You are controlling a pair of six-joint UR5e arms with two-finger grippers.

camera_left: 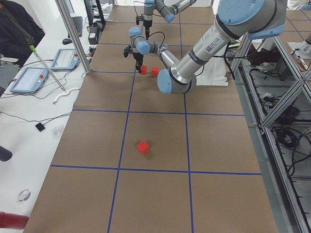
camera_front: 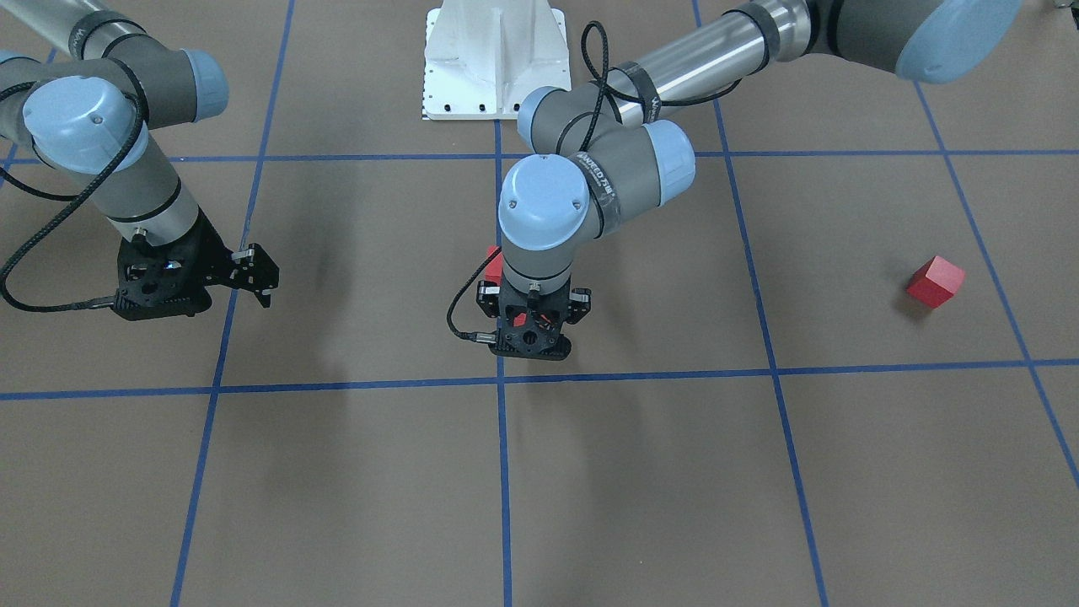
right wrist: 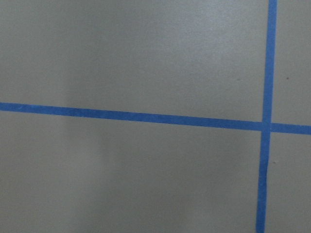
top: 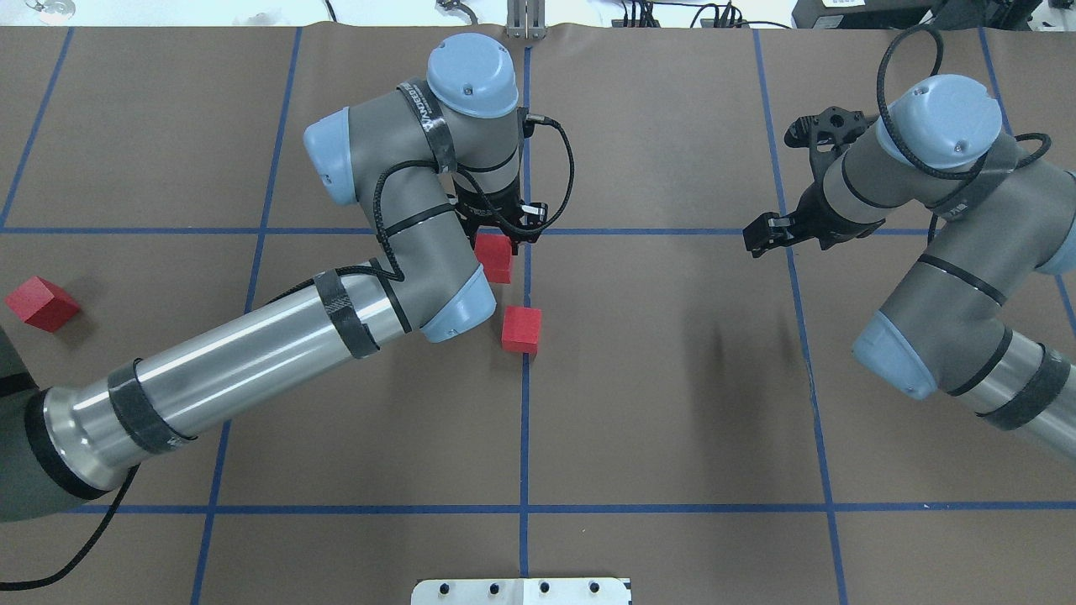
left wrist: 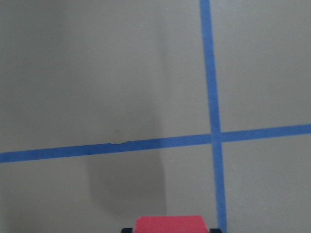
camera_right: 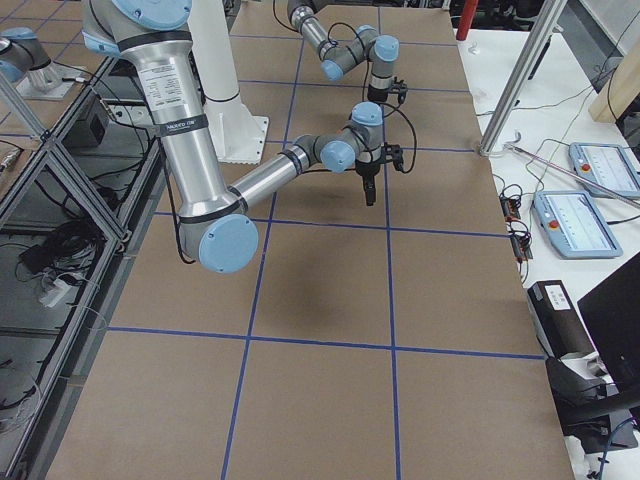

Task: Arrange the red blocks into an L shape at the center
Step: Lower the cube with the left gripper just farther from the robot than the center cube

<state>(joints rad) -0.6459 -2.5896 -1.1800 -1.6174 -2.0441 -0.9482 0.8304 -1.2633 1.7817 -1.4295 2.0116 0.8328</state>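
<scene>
My left gripper [top: 498, 238] points down at the center [top: 555, 277], by the middle blue line, shut on a red block [top: 494, 259]. That block shows at the bottom edge of the left wrist view [left wrist: 170, 224] and through the gripper [camera_front: 531, 324] in the front view. I cannot tell if it touches the floor. A second red block [top: 521, 328] lies on the middle line just nearer the robot, also in the front view [camera_front: 494, 261]. The third red block [top: 42, 302] lies far out on my left side [camera_front: 936, 282]. My right gripper [top: 761, 237] hovers empty, and looks open [camera_front: 263, 274].
The white metal base [camera_front: 493, 59] stands at the robot's end of the middle line. Blue tape lines [top: 525, 420] mark a grid on the brown floor. Operator tables with tablets [camera_left: 31, 80] and metal posts [camera_left: 73, 34] line the far edge.
</scene>
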